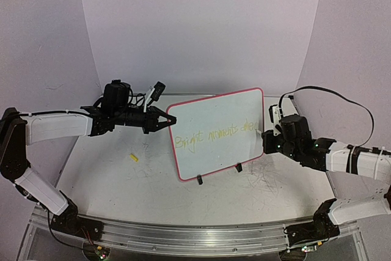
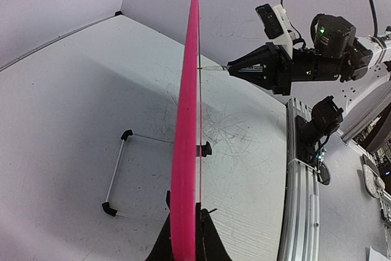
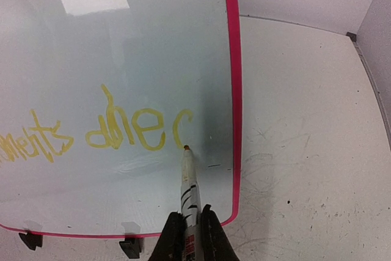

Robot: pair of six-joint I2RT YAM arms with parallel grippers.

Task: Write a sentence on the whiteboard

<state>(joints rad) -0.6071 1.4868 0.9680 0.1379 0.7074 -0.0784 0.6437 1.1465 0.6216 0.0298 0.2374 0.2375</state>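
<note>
Our right end effector clenches a marker whose tip touches the whiteboard at the foot of the last yellow letter of the sentence, while our left end effector clamps the board's edge as it stands on its black clips on the tabletop.

Pale lilac walls, scuffed white table, metal rail
</note>
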